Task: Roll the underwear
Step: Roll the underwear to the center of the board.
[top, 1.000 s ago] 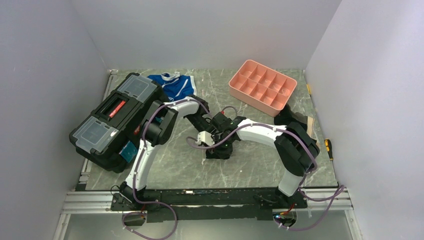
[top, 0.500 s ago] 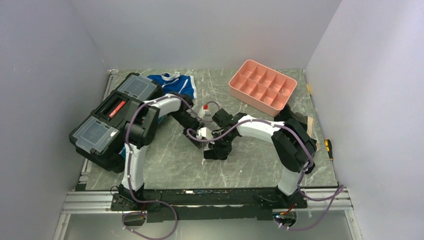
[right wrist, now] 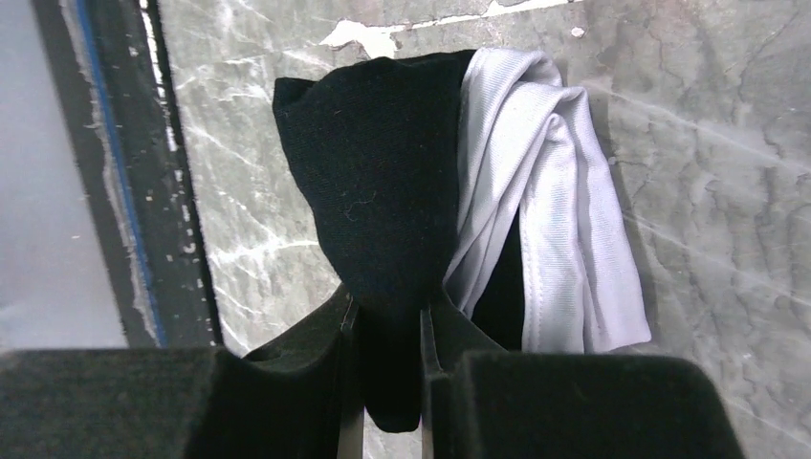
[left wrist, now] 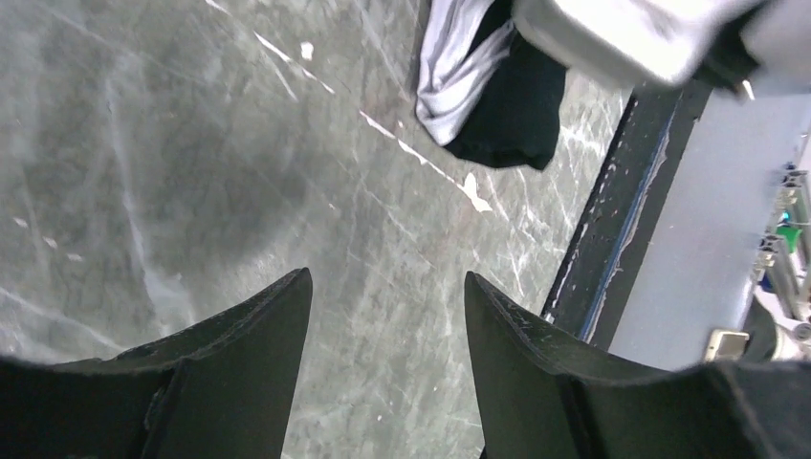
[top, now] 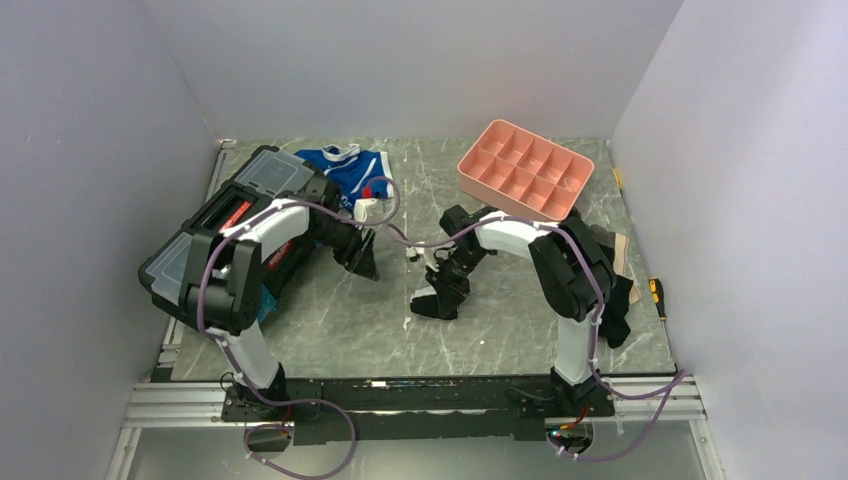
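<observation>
The black underwear [top: 436, 301] with a white stripe lies bunched on the table's middle. In the right wrist view it shows as a black fold [right wrist: 383, 172] beside white fabric. My right gripper [top: 447, 285] [right wrist: 385, 316] is shut on the black fold. My left gripper [top: 362, 257] [left wrist: 387, 287] is open and empty, over bare table left of the underwear, which shows at the top of the left wrist view [left wrist: 497, 86].
A black toolbox [top: 225, 240] stands at the left. Blue-and-white briefs [top: 350, 168] lie behind it. A pink compartment tray [top: 524, 170] sits at the back right. The table's front rail [top: 420, 385] runs along the near edge.
My left gripper has pulled back to the left, away from the underwear, and is now open. My right gripper stays shut on the black fabric and has only turned in place.
</observation>
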`<action>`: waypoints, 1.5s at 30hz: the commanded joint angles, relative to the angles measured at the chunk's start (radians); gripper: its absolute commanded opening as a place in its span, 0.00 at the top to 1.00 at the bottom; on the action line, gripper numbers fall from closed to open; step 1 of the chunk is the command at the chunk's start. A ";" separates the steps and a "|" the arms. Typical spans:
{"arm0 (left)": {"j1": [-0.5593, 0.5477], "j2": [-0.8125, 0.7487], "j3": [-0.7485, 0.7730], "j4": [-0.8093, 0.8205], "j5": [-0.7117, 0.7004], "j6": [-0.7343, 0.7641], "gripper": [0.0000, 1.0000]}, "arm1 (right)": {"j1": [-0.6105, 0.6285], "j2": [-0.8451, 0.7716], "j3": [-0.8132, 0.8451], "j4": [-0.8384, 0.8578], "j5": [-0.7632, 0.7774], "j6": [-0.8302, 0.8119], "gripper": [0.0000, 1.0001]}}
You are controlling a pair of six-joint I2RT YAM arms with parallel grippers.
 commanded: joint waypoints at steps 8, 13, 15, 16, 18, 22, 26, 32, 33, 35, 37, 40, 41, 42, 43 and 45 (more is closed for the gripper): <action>0.000 -0.429 -0.290 0.313 -0.125 -0.013 0.35 | -0.092 0.260 0.155 -0.317 -0.107 -0.149 1.00; -0.097 -0.563 -0.343 0.344 -0.202 0.078 0.34 | -0.110 0.319 0.191 -0.339 -0.112 -0.152 0.95; -0.192 -0.588 -0.358 0.361 -0.292 0.116 0.33 | -0.113 0.336 0.201 -0.348 -0.112 -0.154 0.93; -0.246 -0.594 -0.367 0.378 -0.337 0.134 0.32 | -0.115 0.344 0.205 -0.352 -0.113 -0.155 0.91; -0.346 -0.590 -0.378 0.415 -0.417 0.159 0.30 | -0.115 0.354 0.211 -0.356 -0.112 -0.154 0.89; -0.501 -0.512 -0.363 0.485 -0.539 0.196 0.26 | -0.115 0.370 0.213 -0.353 -0.102 -0.149 0.87; -0.625 -0.391 -0.316 0.549 -0.639 0.231 0.22 | -0.114 0.373 0.212 -0.348 -0.097 -0.141 0.87; -0.727 -0.250 -0.277 0.613 -0.712 0.253 0.18 | -0.114 0.370 0.208 -0.341 -0.091 -0.135 0.88; -0.735 -0.236 -0.274 0.620 -0.718 0.251 0.16 | -0.114 0.370 0.208 -0.342 -0.091 -0.134 0.88; -0.747 -0.212 -0.271 0.634 -0.731 0.247 0.14 | -0.114 0.369 0.207 -0.341 -0.092 -0.135 0.88; -0.758 -0.187 -0.266 0.642 -0.743 0.249 0.13 | -0.115 0.369 0.206 -0.342 -0.093 -0.136 0.88; -0.768 -0.154 -0.260 0.646 -0.757 0.251 0.12 | -0.114 0.372 0.210 -0.346 -0.095 -0.138 0.88; -0.770 -0.143 -0.258 0.646 -0.756 0.251 0.12 | -0.115 0.372 0.210 -0.346 -0.094 -0.139 0.88; -0.771 -0.132 -0.256 0.647 -0.755 0.250 0.12 | -0.114 0.374 0.210 -0.347 -0.094 -0.139 0.88; -0.772 -0.118 -0.254 0.648 -0.752 0.250 0.12 | -0.114 0.375 0.210 -0.347 -0.092 -0.138 0.88; -0.772 -0.095 -0.243 0.640 -0.746 0.252 0.14 | -0.115 0.376 0.209 -0.348 -0.091 -0.137 0.88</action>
